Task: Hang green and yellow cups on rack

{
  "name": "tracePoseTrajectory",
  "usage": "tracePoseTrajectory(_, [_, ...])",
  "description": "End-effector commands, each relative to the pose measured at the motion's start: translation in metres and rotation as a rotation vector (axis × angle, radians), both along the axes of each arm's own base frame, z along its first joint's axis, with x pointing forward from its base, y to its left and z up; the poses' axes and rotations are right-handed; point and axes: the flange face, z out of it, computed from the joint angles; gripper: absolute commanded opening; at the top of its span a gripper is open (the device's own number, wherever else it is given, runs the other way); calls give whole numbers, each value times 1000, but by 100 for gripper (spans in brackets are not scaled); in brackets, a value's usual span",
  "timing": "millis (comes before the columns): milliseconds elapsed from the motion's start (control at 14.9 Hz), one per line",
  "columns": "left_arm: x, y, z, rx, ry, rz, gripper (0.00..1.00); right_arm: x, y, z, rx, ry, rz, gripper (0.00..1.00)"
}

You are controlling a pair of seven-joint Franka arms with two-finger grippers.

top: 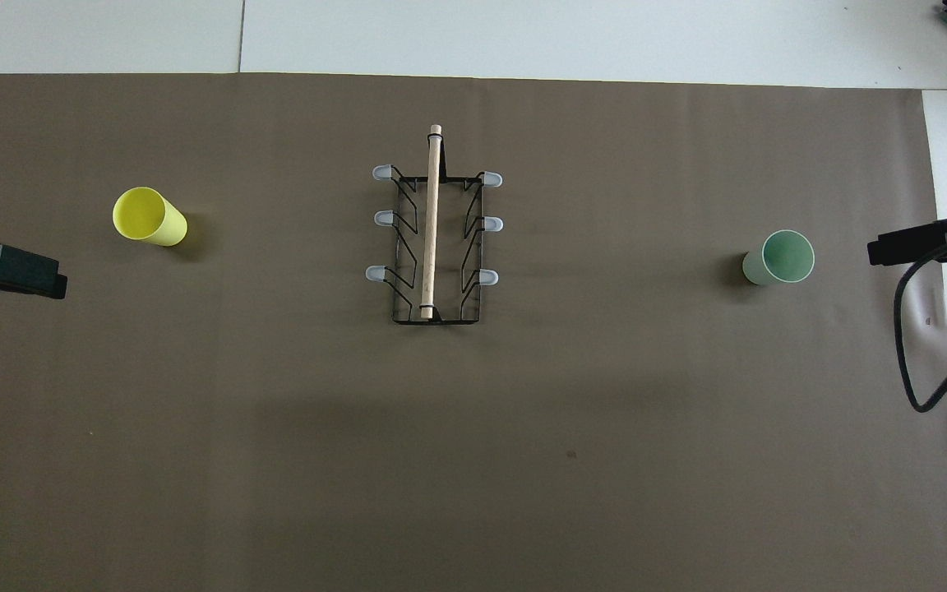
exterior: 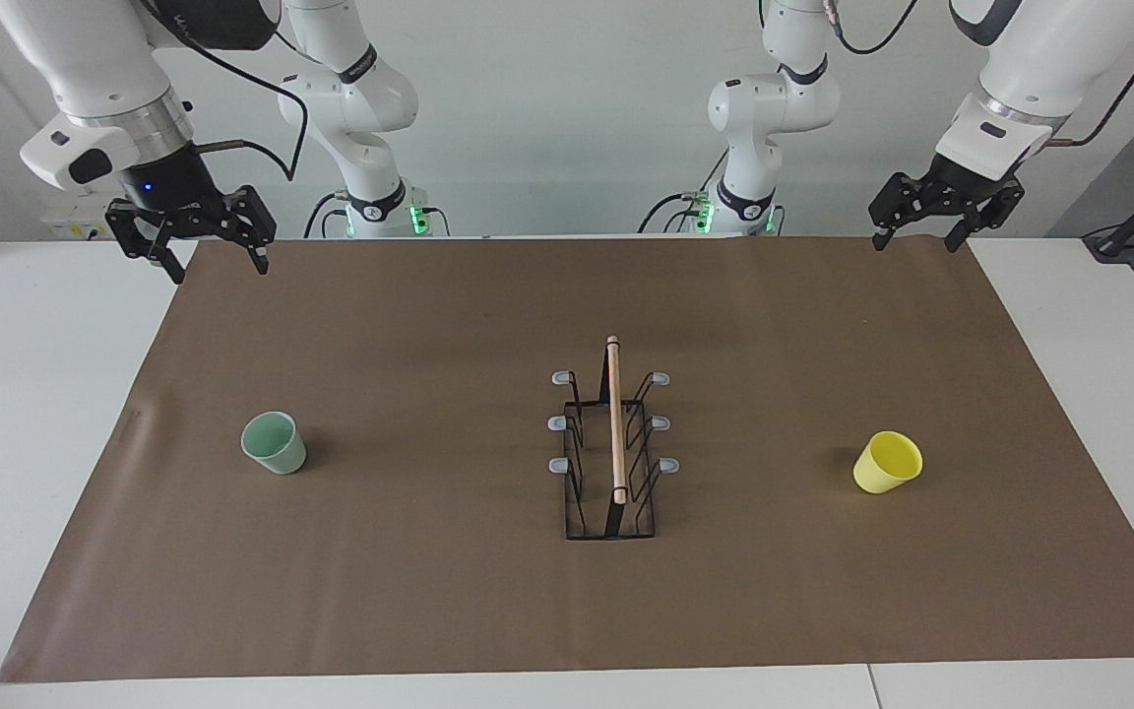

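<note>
The pale green cup [exterior: 274, 443] [top: 779, 257] stands upright, mouth up, on the brown mat toward the right arm's end of the table. The yellow cup [exterior: 888, 462] [top: 149, 216] stands the same way toward the left arm's end. Between them is the rack [exterior: 614, 443] [top: 432, 238], a black wire frame with a wooden rod on top and grey-tipped prongs on both sides, all bare. My right gripper [exterior: 218, 264] hangs open and empty over the mat's edge near its base. My left gripper [exterior: 914, 244] hangs open and empty over the mat's edge near its base. Both arms wait.
A brown paper mat [exterior: 429, 591] covers most of the white table [exterior: 35, 394]. A black cable [top: 913, 353] loops down from the right arm near the green cup's end. The arm bases [exterior: 375, 207] stand at the robots' edge of the table.
</note>
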Motion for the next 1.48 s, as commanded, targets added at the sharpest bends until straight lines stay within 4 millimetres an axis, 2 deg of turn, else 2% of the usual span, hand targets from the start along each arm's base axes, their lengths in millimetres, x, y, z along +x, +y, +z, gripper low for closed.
tracePoseTrajectory(0, [-5, -1, 7, 16, 1, -19, 100, 1, -1, 0, 6, -10, -15, 100])
tracePoseTrajectory(941, [-2, -11, 4, 14, -28, -28, 100, 1, -2, -4, 4, 6, -11, 100])
tracePoseTrajectory(1075, [-2, -23, -4, 15, -40, -47, 100, 0, -1, -7, -3, 13, -12, 100])
tracePoseTrajectory(1209, [-3, -19, -9, 16, -40, -40, 100, 0, -3, -8, -3, 14, -14, 100])
tracePoseTrajectory(1411, [12, -14, -26, 11, 4, -25, 100, 0, -4, -11, -17, 13, 0, 100])
